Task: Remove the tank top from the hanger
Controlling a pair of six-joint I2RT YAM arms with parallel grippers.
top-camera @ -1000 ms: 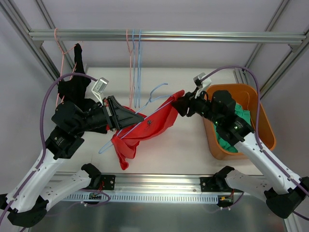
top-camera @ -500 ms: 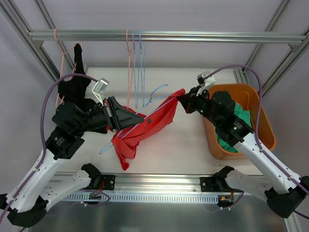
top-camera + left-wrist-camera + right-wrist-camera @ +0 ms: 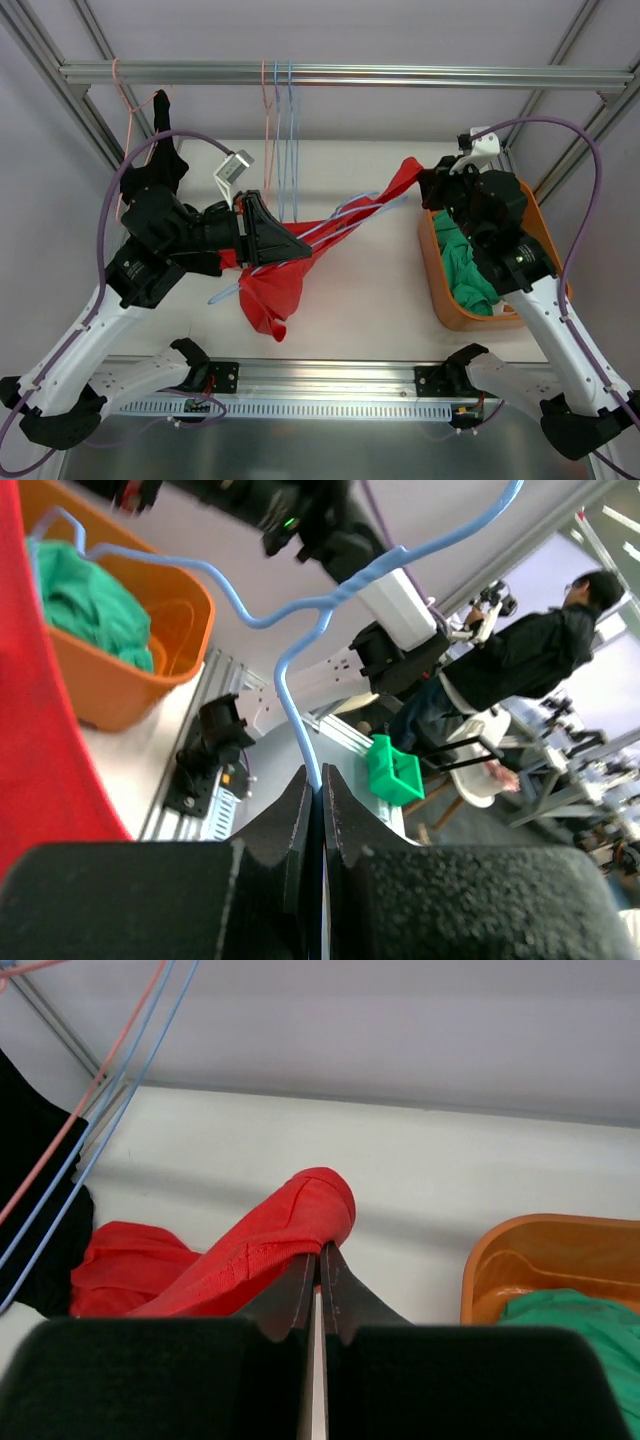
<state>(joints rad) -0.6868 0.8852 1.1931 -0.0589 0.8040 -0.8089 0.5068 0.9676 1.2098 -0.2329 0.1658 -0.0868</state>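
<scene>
The red tank top (image 3: 285,270) hangs on a light blue hanger (image 3: 340,222) held above the table. My left gripper (image 3: 300,243) is shut on the hanger's wire (image 3: 300,695), which runs up from between its fingers in the left wrist view. My right gripper (image 3: 428,186) is shut on a strap of the tank top (image 3: 285,1235), stretched up and to the right toward the bin. The strap's folded end sticks out just past the fingertips (image 3: 300,1278). The rest of the garment (image 3: 40,740) sags below the left gripper.
An orange bin (image 3: 545,262) with a green garment (image 3: 463,270) stands at the right, under the right arm. Pink and blue empty hangers (image 3: 280,130) hang from the rail (image 3: 340,74) at the back. A black garment (image 3: 150,165) hangs at the left.
The right gripper closed on the tank top's strap and pulled it up and to the right, stretching the cloth. The left gripper with the hanger shifted slightly right and up.
</scene>
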